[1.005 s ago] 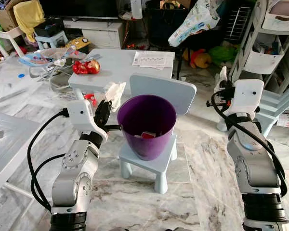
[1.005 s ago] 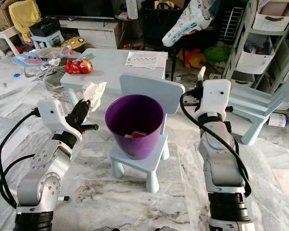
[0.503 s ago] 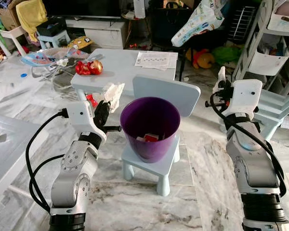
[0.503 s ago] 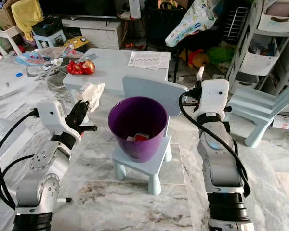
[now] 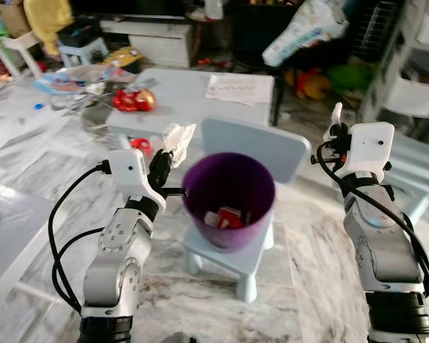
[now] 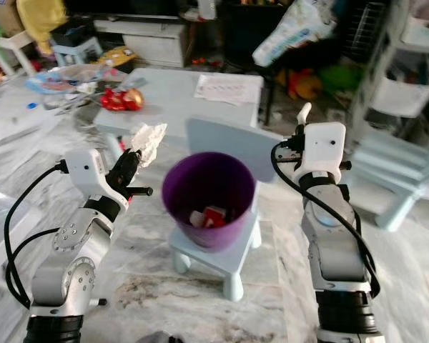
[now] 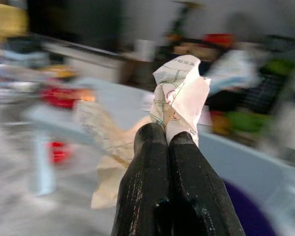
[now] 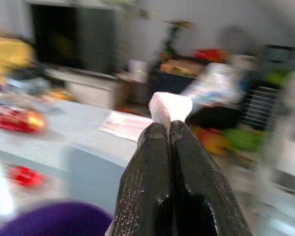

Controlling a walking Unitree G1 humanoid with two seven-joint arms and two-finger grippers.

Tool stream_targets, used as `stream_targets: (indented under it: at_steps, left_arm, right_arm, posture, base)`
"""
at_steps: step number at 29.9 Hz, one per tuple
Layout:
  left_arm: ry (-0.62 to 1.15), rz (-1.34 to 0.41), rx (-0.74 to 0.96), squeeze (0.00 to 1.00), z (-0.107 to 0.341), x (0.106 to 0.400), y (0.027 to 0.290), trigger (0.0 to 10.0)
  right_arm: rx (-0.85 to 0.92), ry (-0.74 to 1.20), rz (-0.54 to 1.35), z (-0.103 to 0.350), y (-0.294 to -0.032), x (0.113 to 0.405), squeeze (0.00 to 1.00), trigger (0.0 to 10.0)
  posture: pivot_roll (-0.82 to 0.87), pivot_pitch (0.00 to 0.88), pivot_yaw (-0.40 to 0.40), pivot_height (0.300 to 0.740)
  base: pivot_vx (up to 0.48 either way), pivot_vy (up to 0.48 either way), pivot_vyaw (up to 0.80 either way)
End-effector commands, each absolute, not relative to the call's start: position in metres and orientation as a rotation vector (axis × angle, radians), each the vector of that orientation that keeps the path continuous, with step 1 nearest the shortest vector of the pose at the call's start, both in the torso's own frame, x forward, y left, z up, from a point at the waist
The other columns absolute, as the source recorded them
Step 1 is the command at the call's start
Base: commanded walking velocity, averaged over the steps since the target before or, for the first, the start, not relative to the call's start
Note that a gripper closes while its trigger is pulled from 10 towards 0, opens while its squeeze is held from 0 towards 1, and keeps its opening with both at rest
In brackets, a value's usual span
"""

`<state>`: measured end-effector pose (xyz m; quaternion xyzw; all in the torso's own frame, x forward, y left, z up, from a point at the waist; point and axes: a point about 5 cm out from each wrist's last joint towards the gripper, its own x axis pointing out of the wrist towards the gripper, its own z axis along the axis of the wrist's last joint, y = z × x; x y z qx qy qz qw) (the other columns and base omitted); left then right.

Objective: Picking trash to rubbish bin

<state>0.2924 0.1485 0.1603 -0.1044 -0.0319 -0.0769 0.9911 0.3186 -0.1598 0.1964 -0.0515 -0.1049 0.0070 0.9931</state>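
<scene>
A purple bin (image 5: 229,196) stands on a small light blue chair (image 5: 232,254), with red and white trash (image 5: 225,216) inside. Just left of the bin's rim, my left gripper (image 5: 161,163) is shut on a crumpled white paper (image 5: 175,139). The left wrist view shows that crumpled paper (image 7: 179,96) pinched between the black fingers (image 7: 147,162). My right gripper (image 5: 334,136) is raised to the right of the bin, beyond the chair back. It is shut on a small white scrap (image 8: 169,105), which sticks up above the right gripper's tips (image 6: 302,114).
A light blue table (image 5: 193,107) behind the chair carries red wrappers (image 5: 132,100) and a printed sheet (image 5: 239,89). Cluttered shelves and a pale blue chair (image 5: 415,161) stand at the right. A white table (image 5: 3,236) edges the left. Marble floor lies around.
The whole picture has shifted and blurred, so the camera moved; the bin now sits nearer and slightly lower in view. Both grippers keep their hold, the left one closer to the bin's rim.
</scene>
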Motion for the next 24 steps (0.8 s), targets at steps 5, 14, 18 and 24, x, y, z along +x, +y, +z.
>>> stream_targets:
  at_steps: [5,14,18,24]
  left_arm:
    - [-0.065,-0.148,-0.207,0.0,0.161,0.293,0.147,10.0]
    - [-0.012,-0.182,-0.199,0.0,0.151,0.29,0.141,10.0]
    - [0.007,-0.197,-0.189,0.0,0.145,0.288,0.138,10.0]
    - [0.056,-0.233,-0.174,0.0,0.128,0.283,0.132,10.0]
  right_arm:
    - [-0.101,-0.209,0.015,0.196,-0.164,0.316,0.0,10.0]
    - [-0.096,-0.195,0.007,0.193,-0.163,0.317,0.0,10.0]
    - [-0.094,-0.188,-0.002,0.191,-0.163,0.317,0.0,10.0]
    - [-0.07,-0.127,-0.019,0.177,-0.166,0.32,0.0,10.0]
  posture:
    - [-0.08,0.11,0.036,0.74]
    - [-0.07,0.107,0.035,0.74]
    - [-0.07,0.103,0.037,0.74]
    - [-0.07,0.098,0.045,0.74]
  base:
    - [0.1,0.0,0.58]
    - [0.0,0.0,0.0]
    - [0.0,0.0,0.0]
    - [0.0,0.0,0.0]
